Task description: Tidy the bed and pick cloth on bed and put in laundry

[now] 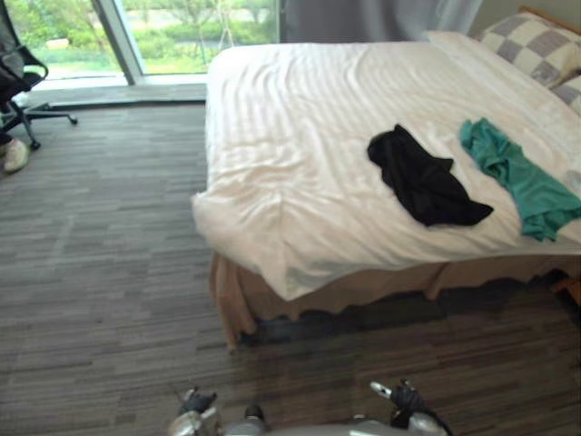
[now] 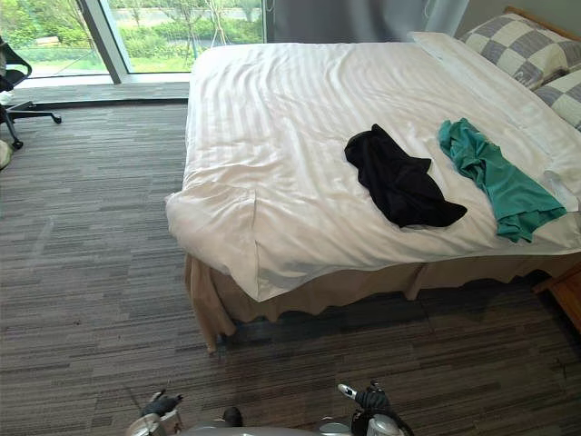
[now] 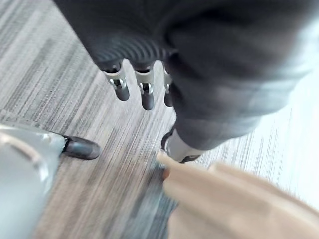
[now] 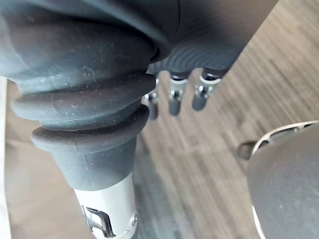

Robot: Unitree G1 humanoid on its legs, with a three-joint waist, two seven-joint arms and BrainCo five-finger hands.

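Bed [image 1: 300, 136] sits ahead with the black cloth [image 1: 422, 177] lying diagonally off to the right, so the right hand [image 1: 404, 400] is nearer than the left hand [image 1: 195, 401] (both hang loose, empty).

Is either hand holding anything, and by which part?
Nothing is held. Left hand and right hand hang empty above the floor; black cloth and green cloth lie on the bed.

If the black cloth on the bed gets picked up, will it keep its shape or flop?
Probably flops: the black cloth lies crumpled in soft folds, so it should drape and dangle. Pushed, it would likely bunch and slide over the smooth white cover.
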